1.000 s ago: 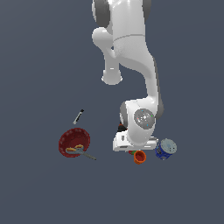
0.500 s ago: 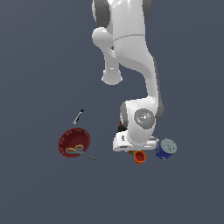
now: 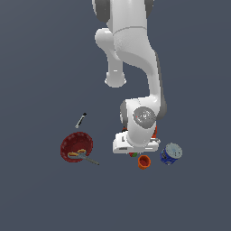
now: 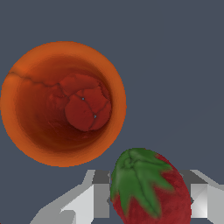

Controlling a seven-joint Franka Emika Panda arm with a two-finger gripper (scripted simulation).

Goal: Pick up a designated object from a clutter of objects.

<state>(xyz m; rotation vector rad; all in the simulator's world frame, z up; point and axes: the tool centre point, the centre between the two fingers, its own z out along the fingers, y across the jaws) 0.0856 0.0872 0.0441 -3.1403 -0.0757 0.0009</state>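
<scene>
Flat grey floor, round glossy orange cup (image 4: pixel 63 103), tool (image 4: pixel 148 202) pinching bumpy leafy-topped strawberry (image 4: pixel 151 188).

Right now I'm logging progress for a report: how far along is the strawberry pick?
Done: the arm is down in the clutter, with the gripper straddling the strawberry beside the orange cup. In hand: the grasp; the wrist view shows the jaws flanking it, but contact is unclear. Left: lifting it, as the exterior view shows the strawberry low under the gripper.

exterior high and far, wrist close overhead
</scene>
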